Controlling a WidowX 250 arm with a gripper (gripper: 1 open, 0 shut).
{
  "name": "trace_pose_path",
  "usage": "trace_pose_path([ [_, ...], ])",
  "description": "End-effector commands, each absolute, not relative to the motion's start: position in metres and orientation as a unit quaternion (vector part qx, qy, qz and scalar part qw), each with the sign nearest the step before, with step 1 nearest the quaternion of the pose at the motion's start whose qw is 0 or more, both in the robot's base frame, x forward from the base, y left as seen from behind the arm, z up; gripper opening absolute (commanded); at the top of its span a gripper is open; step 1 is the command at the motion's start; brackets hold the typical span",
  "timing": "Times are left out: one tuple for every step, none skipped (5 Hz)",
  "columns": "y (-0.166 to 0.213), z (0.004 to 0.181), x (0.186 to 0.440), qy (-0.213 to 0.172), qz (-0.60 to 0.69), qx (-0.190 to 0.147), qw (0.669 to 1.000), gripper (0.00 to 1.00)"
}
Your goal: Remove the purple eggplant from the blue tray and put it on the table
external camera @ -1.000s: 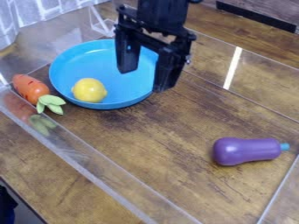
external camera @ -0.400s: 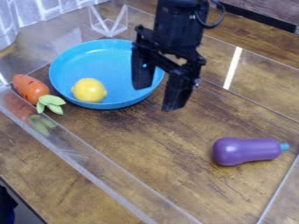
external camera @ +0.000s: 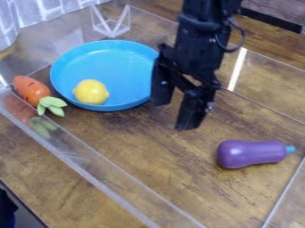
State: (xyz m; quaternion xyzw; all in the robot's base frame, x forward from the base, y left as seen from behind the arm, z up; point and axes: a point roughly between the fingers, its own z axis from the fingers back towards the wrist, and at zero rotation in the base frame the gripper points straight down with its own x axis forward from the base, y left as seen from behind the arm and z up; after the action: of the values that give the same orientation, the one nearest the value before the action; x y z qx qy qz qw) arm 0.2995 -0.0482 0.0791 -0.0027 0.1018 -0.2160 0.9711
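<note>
- One eggplant [external camera: 251, 153] lies on the bare worktop [external camera: 143, 165], on its side, well apart from the blue tray [external camera: 68, 64], so from here the job looks unfinished.
- The black tool [external camera: 181, 109] has swung away from the tray over the last second; it hung above the rim and now hangs over the wood, between tray and eggplant.
- Its fingers are spread wide, with nothing pinched in them that I can see.
- The eggplant hasn't budged meanwhile, nor has the lemon [external camera: 91, 91] in the tray or the carrot [external camera: 32, 90] beside it.
- I'd say the next step is to reach down and grasp the eggplant, which could roll.
</note>
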Motion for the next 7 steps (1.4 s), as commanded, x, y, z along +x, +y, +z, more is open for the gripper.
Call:
trace_pose_path([
  [-0.064, 0.090, 0.315, 0.064, -0.266, 0.005, 0.962, 1.00],
  [-0.076, 0.087, 0.319, 0.063, -0.298, 0.007, 0.952, 1.00],
  [-0.087, 0.084, 0.321, 0.060, -0.326, 0.011, 0.943, 1.00],
  [-0.097, 0.082, 0.323, 0.054, -0.342, 0.014, 0.938, 1.00],
  [-0.105, 0.077, 0.326, 0.047, -0.352, 0.013, 0.935, 1.00],
  [-0.111, 0.070, 0.330, 0.043, -0.356, 0.010, 0.933, 1.00],
  [-0.117, 0.059, 0.333, 0.040, -0.360, 0.006, 0.932, 1.00],
])
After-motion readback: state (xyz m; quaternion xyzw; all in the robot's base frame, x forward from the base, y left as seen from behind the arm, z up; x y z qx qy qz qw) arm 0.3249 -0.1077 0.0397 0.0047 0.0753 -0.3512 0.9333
